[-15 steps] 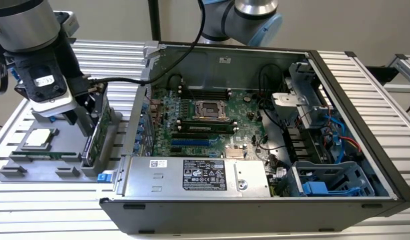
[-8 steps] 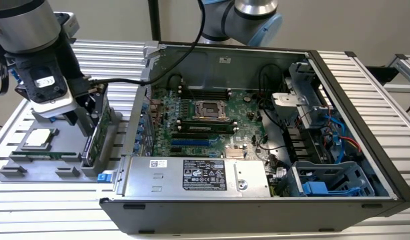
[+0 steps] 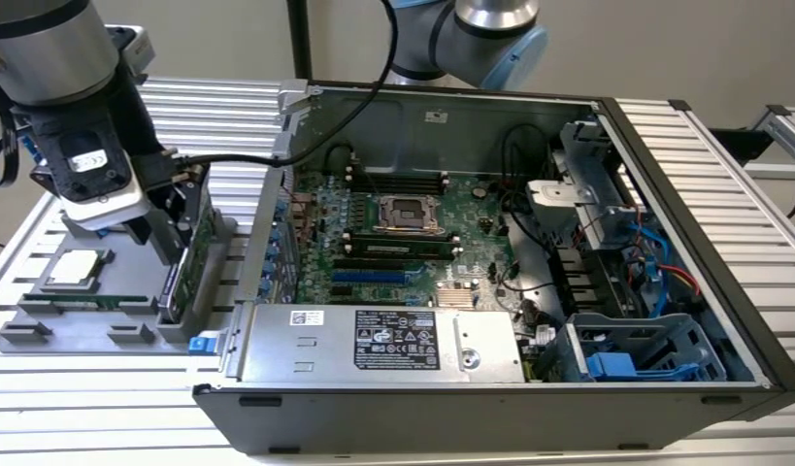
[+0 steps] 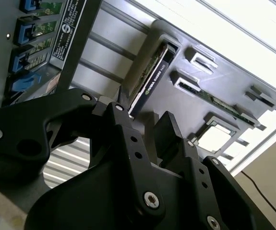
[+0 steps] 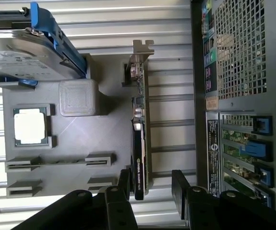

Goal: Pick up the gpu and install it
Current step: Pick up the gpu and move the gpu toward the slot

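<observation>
The gpu point(image 5: 138, 143) stands on edge in a slot of the gray tray point(image 5: 70, 143), which lies on the slatted table point(image 3: 99, 408) at the exterior view's left, just beside the open case point(image 3: 501, 408). Its silver bracket is at the end far from the arm, and its green board faces the case.

The gripper point(image 5: 151, 177) hangs low over the card's middle with its fingers spread, one on each side of the card and nothing clamped between them. In the first wrist view one finger point(image 5: 124, 184) lies just beside the black cooler face (I cannot tell whether it touches), while the other is apart from the board side. The second wrist view shows the same straddle, with the card's middle between the two black fingers point(image 4: 169, 127).

Other parts are also on the tray: a cpu point(image 5: 30, 126) in its square recess, a thin ram stick point(image 5: 56, 162) on edge, and a silver hard drive point(image 5: 27, 52) with blue rails. In the exterior view the case lies on its side with the motherboard point(image 3: 384, 243) exposed.
</observation>
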Available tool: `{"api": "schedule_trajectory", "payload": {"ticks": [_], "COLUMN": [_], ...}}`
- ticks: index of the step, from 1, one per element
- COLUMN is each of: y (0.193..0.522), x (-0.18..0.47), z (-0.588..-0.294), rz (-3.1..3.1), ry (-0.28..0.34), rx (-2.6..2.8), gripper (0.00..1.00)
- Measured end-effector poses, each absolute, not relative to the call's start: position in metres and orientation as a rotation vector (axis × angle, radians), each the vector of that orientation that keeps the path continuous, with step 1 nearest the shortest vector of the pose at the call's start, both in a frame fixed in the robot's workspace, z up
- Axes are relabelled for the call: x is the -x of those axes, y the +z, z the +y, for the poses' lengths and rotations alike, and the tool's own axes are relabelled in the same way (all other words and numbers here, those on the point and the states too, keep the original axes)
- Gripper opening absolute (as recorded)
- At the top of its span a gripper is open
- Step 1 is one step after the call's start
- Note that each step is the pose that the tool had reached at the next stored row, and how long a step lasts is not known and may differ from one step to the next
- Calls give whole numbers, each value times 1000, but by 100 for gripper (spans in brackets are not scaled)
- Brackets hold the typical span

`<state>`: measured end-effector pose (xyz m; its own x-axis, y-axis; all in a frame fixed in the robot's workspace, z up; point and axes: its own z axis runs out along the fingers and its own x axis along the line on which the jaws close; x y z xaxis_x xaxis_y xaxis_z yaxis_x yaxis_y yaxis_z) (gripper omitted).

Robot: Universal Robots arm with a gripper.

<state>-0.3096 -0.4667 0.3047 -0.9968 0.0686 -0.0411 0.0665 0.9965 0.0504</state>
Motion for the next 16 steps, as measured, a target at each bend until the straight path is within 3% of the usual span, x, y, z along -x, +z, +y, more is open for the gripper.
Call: {"api": "schedule_trajectory", "payload": {"ticks": [16], "y": [301], "x": [310], "z": [-467], "rz": [3096], "ry": [76], "rx": [-105], "gripper": [100]}}
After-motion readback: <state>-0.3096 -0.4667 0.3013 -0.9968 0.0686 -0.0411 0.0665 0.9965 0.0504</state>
